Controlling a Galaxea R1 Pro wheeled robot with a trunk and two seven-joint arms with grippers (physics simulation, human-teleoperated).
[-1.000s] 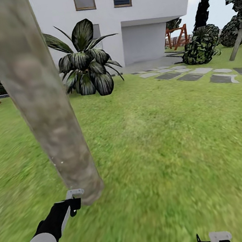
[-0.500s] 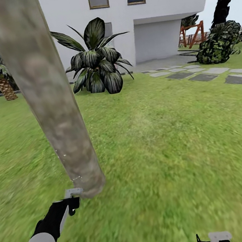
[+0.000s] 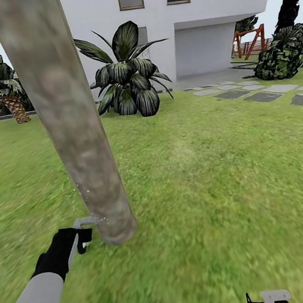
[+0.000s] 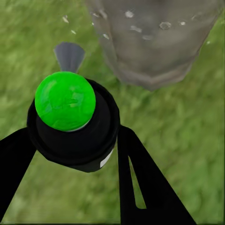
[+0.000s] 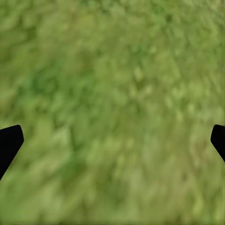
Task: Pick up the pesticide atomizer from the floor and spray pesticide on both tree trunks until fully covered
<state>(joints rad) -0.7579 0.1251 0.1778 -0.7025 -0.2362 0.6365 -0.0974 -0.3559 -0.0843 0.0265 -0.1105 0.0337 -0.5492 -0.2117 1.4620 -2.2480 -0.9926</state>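
Left gripper [image 3: 85, 234] nearer speckled trunk [image 3: 70, 129], clamping atomizer [image 4: 72, 122].

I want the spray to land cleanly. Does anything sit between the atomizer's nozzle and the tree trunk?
Nothing visible does. The black atomizer with the green cap, held in the left gripper, has its grey nozzle facing the mottled grey-tan trunk across open grass, with white specks already on the bark.

Flat, even daylight is seen throughout, with hardly any cast shadows and no glare. The near lawn [image 3: 222, 238] is smeared and blurred, while the far house [image 3: 208, 12] is rendered sharper. Soft, low-detail textures are shown in both wrist views.
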